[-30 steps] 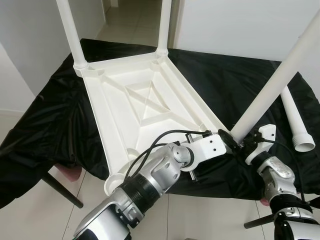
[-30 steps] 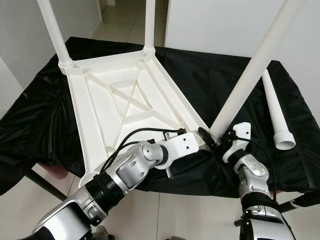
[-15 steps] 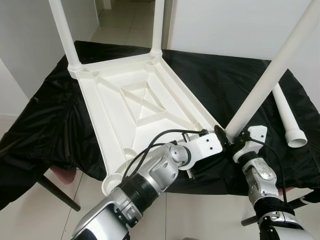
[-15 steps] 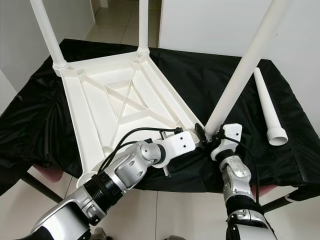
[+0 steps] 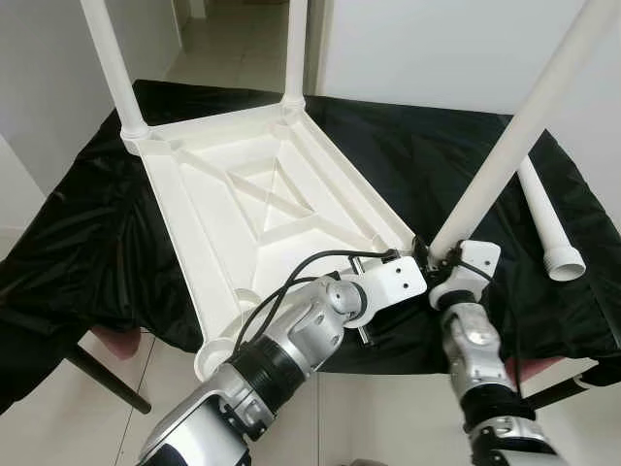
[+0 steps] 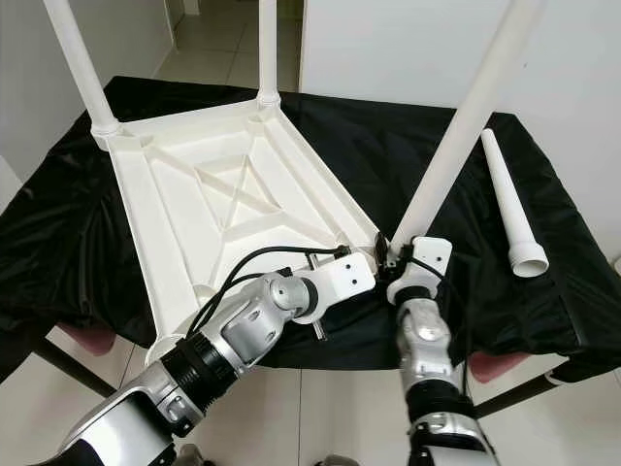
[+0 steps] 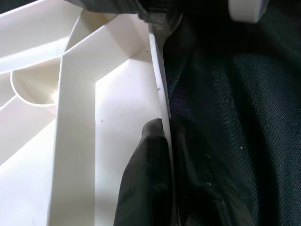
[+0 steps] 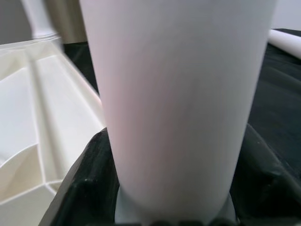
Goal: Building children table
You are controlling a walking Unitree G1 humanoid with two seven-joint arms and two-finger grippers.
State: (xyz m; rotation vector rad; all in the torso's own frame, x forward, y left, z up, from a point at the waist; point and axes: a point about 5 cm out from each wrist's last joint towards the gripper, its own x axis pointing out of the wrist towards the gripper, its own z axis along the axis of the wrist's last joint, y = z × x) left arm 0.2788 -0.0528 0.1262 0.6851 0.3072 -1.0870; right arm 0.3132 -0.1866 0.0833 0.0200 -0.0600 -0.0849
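The white children's table (image 5: 262, 194) lies upside down on a tabletop draped in black cloth (image 5: 78, 233), its ribbed underside facing up at me. I take this upturned table as my landmark. Two white legs (image 5: 109, 63) already stand upright in the sockets at its far corners. At its near corner on my right side, my left tool (image 7: 162, 179) is clamped on the thin outer rim — one black finger (image 7: 146, 183) presses the inner face of the rim and the other sits on the cloth side, the wall pinched between them. The left arm reaches across the near end of the table to get there, its cable looping above the wrist.

Just beside that same near corner, my right tool (image 6: 406, 264) grips a third leg (image 5: 524, 126) close to its lower end; the black fingers (image 8: 89, 188) wrap both sides of the white tube, closed firmly on it. The leg rises from the corner and leans away from the table toward my right, its upper end running out past the top of the head views. Its foot is at the corner socket, though I cannot tell whether it is seated.

A fourth leg (image 6: 509, 209) lies flat on the black cloth, well apart from the table on its right side, with its wider collared end pointing toward me.
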